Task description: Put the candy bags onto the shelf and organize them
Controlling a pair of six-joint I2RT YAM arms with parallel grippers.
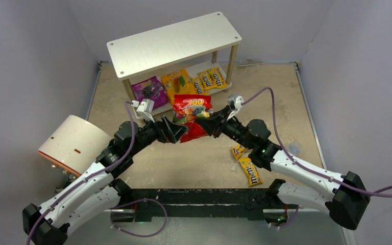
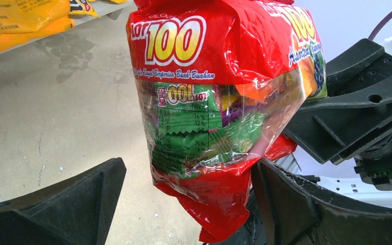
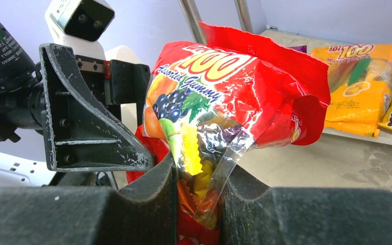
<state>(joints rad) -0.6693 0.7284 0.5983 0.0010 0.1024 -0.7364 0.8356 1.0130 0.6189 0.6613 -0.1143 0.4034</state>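
- My right claw (image 3: pixel 199 178) is clamped on the large glossy red candy bag (image 1: pixel 193 116) from its right.
- My left claw (image 2: pixel 184 196) gapes wide around it, gripping nothing.
- The whitish two-tier shelf (image 1: pixel 173 41) stands just beyond on the far side; the bag's length points toward it.

1. The left arm (image 1: pixel 94 171) reaches forward and inward, elbow bent, wrist aimed at the middle.
2. The left fingers (image 2: pixel 66 204) stand spread wide, one on either side of the lower end of the red candy bag (image 2: pixel 209 102).
3. The right arm (image 1: pixel 306 168) mirrors it, reaching inward.
4. The right fingers (image 3: pixel 143 204) pinch the bag's edge, holding it above the surface.
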